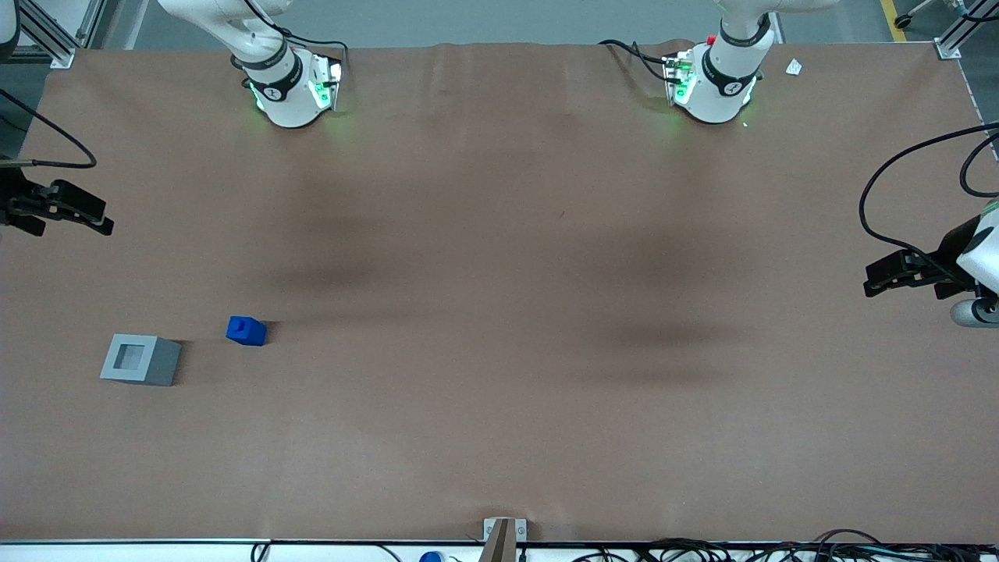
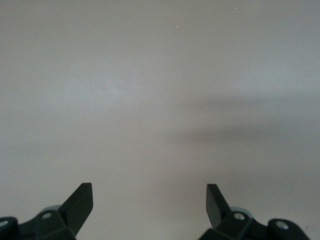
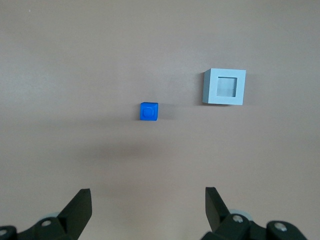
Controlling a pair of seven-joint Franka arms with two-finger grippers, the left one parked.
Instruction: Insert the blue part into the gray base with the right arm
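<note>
We see the blue part sitting on the brown table, its little stub on top. The gray base sits near it, not touching, a bit nearer the front camera, hole facing up. The gripper hangs high above both, fingers wide apart, holding nothing.

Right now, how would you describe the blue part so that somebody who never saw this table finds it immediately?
On the brown table, look toward the working arm's end, where two small blocks stand apart; the open gripper hangs farther from the front camera than both. The blue part is the smaller, bright blue one beside the gray base, which has a square recess.
</note>
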